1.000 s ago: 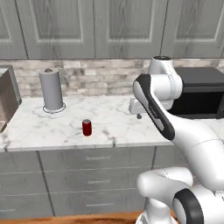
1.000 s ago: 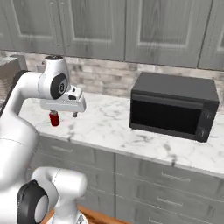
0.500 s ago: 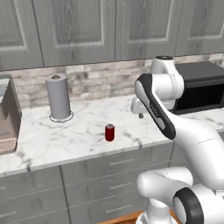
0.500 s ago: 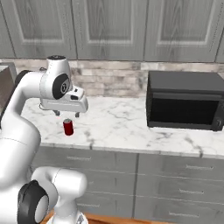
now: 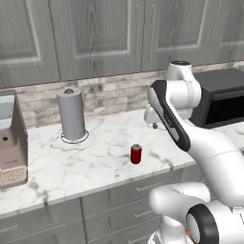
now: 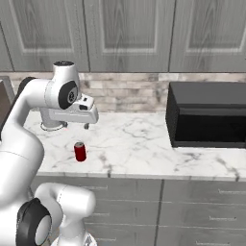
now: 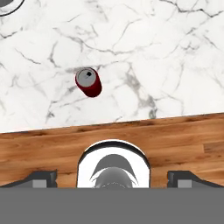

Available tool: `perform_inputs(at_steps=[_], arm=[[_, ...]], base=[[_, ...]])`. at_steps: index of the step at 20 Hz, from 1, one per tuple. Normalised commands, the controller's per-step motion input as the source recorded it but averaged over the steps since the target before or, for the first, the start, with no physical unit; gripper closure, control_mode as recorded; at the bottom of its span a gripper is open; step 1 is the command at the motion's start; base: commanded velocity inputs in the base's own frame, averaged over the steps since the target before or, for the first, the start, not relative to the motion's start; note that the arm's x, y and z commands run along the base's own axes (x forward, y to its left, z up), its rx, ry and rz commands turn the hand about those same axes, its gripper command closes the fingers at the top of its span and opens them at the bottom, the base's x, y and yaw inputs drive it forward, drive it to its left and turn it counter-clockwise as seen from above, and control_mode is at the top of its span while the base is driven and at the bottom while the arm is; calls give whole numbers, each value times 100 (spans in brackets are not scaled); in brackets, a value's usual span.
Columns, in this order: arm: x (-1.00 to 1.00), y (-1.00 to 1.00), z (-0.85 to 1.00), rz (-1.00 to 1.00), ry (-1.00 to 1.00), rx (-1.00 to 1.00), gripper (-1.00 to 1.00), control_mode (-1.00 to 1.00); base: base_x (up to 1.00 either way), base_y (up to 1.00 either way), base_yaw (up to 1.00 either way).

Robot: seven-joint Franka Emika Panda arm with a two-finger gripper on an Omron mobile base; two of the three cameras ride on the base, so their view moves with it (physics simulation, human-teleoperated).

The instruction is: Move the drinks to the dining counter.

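Observation:
The red can (image 5: pixel 136 154) with its silver top stands upright on the marble worktop (image 5: pixel 95 152) backed by grey cabinets, close to the front edge. It also shows as the can (image 6: pixel 80 151) beside the arm, and from above as the can (image 7: pixel 88 82). My gripper (image 5: pixel 153 121) hangs well above the worktop, to the right of the can and apart from it. The gripper (image 6: pixel 88 121) points down, and in the hand view the gripper (image 7: pixel 113 177) is open and holds nothing. The yellow bottle and the dining counter are out of view.
A tall grey paper-towel roll (image 5: pixel 71 113) stands at the back left of the worktop. A black microwave (image 6: pixel 209 114) sits at the right. A coffee machine (image 5: pixel 9 143) lies at the far left. Wooden floor (image 7: pixel 175 135) runs below the worktop's edge.
The whole picture has shifted as the base drove, so the can, roll and microwave sit further right in the left base view. The arm keeps its pose and the can stays put.

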Motion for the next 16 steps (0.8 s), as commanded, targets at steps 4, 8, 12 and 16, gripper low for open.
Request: perform_inputs(at_steps=[4, 8, 12, 16], arm=[[0, 0, 0, 0, 0, 0, -100, 100], [0, 0, 0, 0, 0, 0, -100, 100], [0, 0, 0, 0, 0, 0, -100, 100], [0, 0, 0, 0, 0, 0, -100, 100]], base=[[43, 0, 7], [37, 0, 18], [31, 0, 22], [29, 0, 23]])
